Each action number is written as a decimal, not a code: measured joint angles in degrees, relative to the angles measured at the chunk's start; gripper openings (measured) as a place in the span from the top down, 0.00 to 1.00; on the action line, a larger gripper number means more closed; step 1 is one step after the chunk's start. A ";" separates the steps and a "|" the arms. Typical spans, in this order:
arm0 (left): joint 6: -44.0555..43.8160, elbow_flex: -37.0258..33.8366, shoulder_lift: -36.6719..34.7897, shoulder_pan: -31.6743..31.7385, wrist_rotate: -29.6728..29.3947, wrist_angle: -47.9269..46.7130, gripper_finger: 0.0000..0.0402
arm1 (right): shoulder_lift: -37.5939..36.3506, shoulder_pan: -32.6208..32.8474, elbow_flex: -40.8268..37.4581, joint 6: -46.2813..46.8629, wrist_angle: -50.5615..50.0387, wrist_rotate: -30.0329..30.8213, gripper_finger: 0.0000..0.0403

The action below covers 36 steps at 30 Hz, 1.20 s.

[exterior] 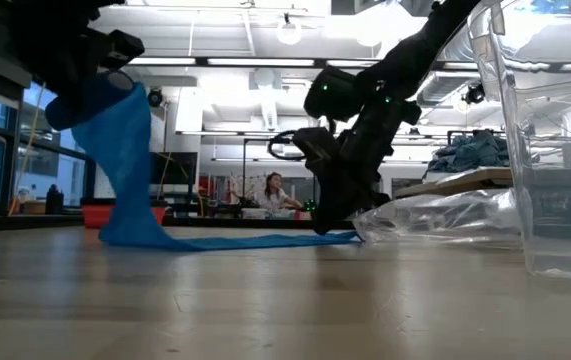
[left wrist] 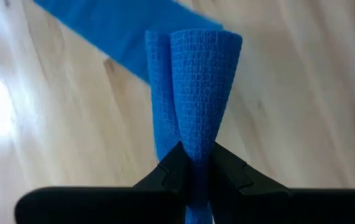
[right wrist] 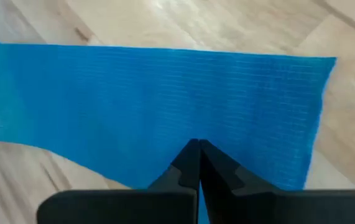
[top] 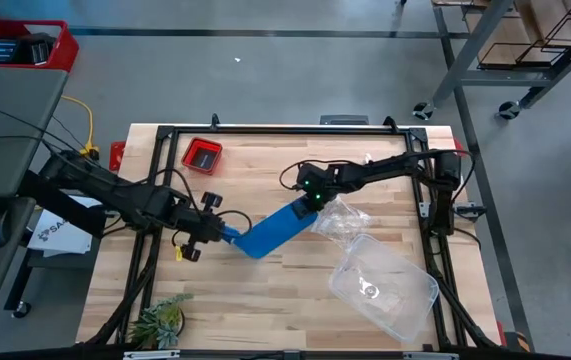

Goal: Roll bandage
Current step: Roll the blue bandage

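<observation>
The bright blue bandage (top: 270, 230) lies as a flat band across the middle of the table. Its left end is raised, and its right end (right wrist: 317, 112) lies flat on the wood. My left gripper (top: 217, 230) is shut on the raised end, which shows curled into a funnel shape in the left wrist view (left wrist: 196, 87). In the low view the band hangs from that gripper (exterior: 90, 75) down to the table (exterior: 130, 232), then runs flat (exterior: 255, 241). My right gripper (top: 315, 203) is shut, its tips down on the band near the right end. My left gripper pinches the bandage's curled left end (left wrist: 194, 146) between its two fingers, several layers bunched together. The end is lifted clear and the band hangs slack below it, with the rest on the table. My right gripper presses its shut fingertips (right wrist: 189, 155) down on the flat band (right wrist: 165, 118) near its right end, coming from above at a slant. That part lies flat on the wood.
A small red tray (top: 203, 155) stands at the far left of the table. A crumpled clear plastic bag (top: 343, 220) lies just right of the right gripper, and a clear plastic tub (top: 383, 285) stands nearer the front. A green plant sprig (top: 160, 320) lies at the front left.
</observation>
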 joint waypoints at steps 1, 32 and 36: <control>-0.60 -0.22 0.08 -0.13 0.59 1.24 0.92 | 0.11 0.00 0.00 -0.03 -0.48 0.39 1.00; 16.87 -7.68 0.11 9.92 -3.06 -1.95 0.92 | -19.61 6.16 -23.87 27.47 3.56 16.97 1.00; 18.53 -10.66 0.13 10.20 1.75 -2.60 0.92 | -21.28 6.45 -23.85 27.59 2.00 17.21 1.00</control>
